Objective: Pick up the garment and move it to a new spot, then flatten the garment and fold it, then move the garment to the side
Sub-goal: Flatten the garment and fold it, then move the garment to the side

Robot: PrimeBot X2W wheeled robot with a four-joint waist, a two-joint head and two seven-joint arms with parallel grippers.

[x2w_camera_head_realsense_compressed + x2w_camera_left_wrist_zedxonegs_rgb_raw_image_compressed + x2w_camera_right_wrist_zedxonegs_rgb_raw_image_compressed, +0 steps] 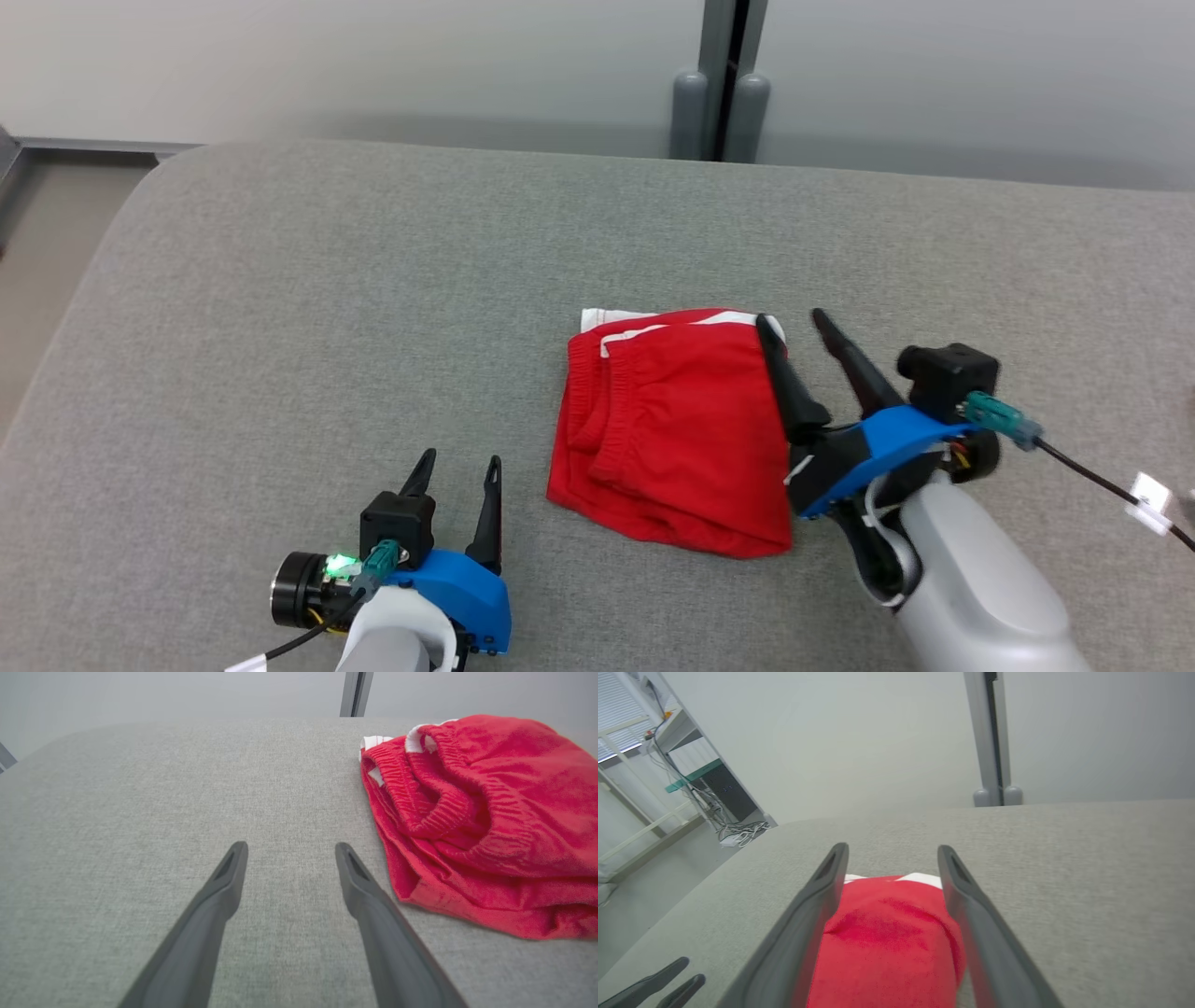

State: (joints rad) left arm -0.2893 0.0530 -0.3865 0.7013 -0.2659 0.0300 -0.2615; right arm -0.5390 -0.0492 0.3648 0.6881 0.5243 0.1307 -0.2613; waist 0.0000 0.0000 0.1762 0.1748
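Observation:
The garment (672, 429) is a pair of red shorts with white trim, folded into a thick pad on the grey padded table (327, 280). My right gripper (794, 319) is open at the garment's right edge, one finger over the red cloth and the other past it. In the right wrist view the garment (887, 942) lies below and between the spread fingers of that gripper (892, 848). My left gripper (460, 459) is open and holds nothing, low on the table to the left of the garment. The left wrist view has its fingers (290, 846) over bare table, with the garment (490, 812) to their right.
A grey post (721, 103) stands behind the table's far edge. The table rounds off at the far left, with floor beyond it. A black cable with a white tag (1148, 499) trails from my right wrist. Desks and cables (714, 812) stand off to the left.

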